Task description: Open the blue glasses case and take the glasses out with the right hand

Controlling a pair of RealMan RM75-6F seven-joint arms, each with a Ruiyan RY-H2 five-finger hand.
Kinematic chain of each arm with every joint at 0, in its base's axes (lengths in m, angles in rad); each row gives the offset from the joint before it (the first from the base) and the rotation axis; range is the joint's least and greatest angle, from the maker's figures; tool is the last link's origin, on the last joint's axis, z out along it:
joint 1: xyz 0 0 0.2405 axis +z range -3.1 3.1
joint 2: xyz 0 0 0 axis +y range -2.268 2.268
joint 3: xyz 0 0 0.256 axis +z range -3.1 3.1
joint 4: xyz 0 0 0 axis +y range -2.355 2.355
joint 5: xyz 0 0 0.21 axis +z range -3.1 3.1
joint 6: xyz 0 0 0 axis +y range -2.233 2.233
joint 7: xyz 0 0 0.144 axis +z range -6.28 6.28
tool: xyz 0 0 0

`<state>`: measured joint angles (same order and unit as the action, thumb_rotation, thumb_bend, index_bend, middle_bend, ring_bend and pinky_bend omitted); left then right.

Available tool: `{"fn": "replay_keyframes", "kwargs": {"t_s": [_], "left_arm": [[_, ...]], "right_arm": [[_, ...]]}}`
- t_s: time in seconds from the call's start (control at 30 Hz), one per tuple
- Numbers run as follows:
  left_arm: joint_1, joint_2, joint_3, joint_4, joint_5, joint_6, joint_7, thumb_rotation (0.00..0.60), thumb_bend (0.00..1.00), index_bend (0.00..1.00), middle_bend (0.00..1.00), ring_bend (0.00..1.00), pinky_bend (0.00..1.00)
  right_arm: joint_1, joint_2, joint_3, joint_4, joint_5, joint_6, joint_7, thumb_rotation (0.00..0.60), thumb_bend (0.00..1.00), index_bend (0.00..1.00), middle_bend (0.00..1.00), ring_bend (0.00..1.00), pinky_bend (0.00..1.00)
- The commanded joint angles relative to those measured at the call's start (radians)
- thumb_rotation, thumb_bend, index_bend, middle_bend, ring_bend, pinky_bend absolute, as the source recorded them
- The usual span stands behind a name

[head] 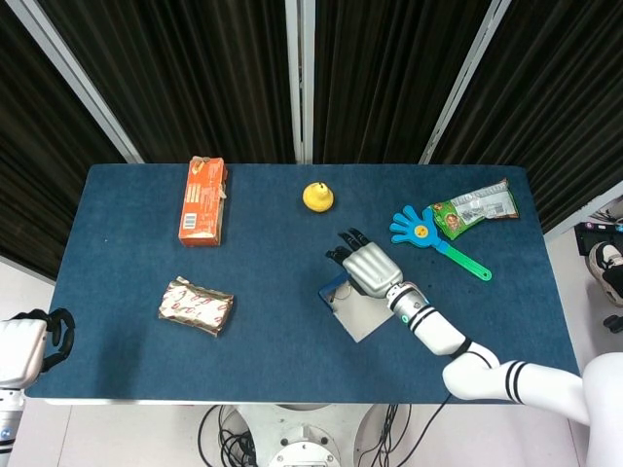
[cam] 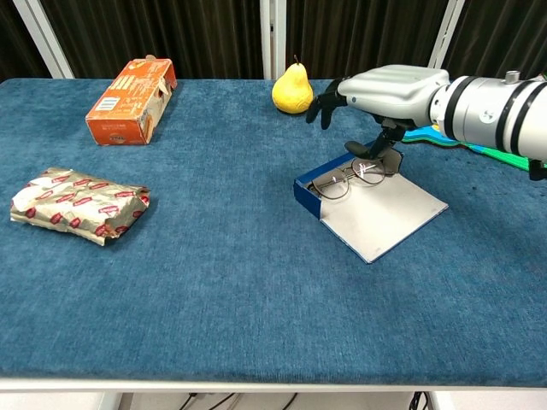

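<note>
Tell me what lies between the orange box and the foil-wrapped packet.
Nothing: bare blue tabletop separates the orange box from the foil-wrapped packet, clearest in the head view.

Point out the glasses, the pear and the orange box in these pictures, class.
glasses (cam: 344, 181), chest view, on the bridge between the lenses.
pear (cam: 292, 94), chest view, on the middle of its yellow body.
orange box (head: 201, 199), head view, on the middle of its top face.
</note>
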<state>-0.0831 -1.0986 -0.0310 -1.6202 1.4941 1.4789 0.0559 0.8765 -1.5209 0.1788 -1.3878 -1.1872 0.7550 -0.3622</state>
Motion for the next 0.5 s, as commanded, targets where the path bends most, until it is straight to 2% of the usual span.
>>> {"fn": "replay_keyframes", "kwargs": {"t_s": [0.03, 0.27, 0.5], "left_arm": [[0.000, 0.000, 0.000, 0.000, 0.000, 0.000, -0.001, 0.600, 0.36, 0.70, 0.71, 0.55, 0.57], [0.000, 0.001, 0.000, 0.000, 0.000, -0.001, -0.003, 0.600, 0.36, 0.70, 0.71, 0.55, 0.57], [0.000, 0.002, 0.000, 0.000, 0.000, -0.002, -0.004, 0.600, 0.36, 0.70, 0.71, 0.55, 0.57]], "right_arm": [[0.029, -0.035, 0.002, 0.054, 0.057, -0.037, -0.034, 0.600, 0.46, 0.24, 0.23, 0.00, 0.00], [0.044, -0.067, -0.010, 0.100, 0.098, -0.055, -0.037, 0.600, 0.46, 0.29, 0.23, 0.00, 0.00], [0.034, -0.053, -0.024, 0.083, 0.089, -0.038, -0.015, 0.600, 0.44, 0.29, 0.23, 0.00, 0.00]]}}
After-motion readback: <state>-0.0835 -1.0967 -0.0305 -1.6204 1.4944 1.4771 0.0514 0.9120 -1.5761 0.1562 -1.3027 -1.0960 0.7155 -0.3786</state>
